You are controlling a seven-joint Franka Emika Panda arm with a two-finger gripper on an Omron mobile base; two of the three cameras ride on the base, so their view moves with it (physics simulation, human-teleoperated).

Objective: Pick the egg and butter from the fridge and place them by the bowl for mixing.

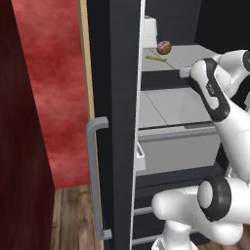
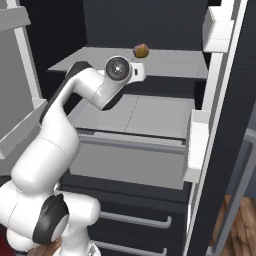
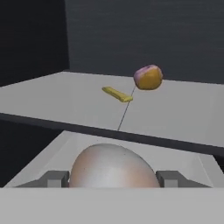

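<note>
We are looking into the open fridge (image 1: 117, 122), and the white arm reaches in from its base, elbow bent high, forearm stretched toward the light grey shelves. From the left base camera the dark-banded forearm climbs from five o'clock up to about two o'clock, its wrist level with the edge of the upper shelf (image 1: 195, 56). From the right base camera the arm rises from seven o'clock, bends, and ends in a round wrist joint just in front of that same shelf (image 2: 170, 62). In the hand view the gripper (image 3: 113, 179) sits low at six o'clock, and between its two grey fingertips (image 3: 54, 178) rests the egg (image 3: 113, 166), a pale pinkish-grey dome filling the gap, so we read the fingers as pinching the egg from both sides. Beyond it, on the upper shelf (image 3: 52, 100), the butter (image 3: 117, 94) lies flat as a thin yellow stick toward eleven o'clock of the egg, and a small round brownish-and-pink donut (image 3: 148, 77) sits just beside it, toward one o'clock. The left base camera shows that pair too: the butter (image 1: 156, 58) lying below the donut (image 1: 163, 47). The long grey door handle (image 1: 96, 178) hangs at seven o'clock there, against the red wall (image 1: 53, 88).
</note>
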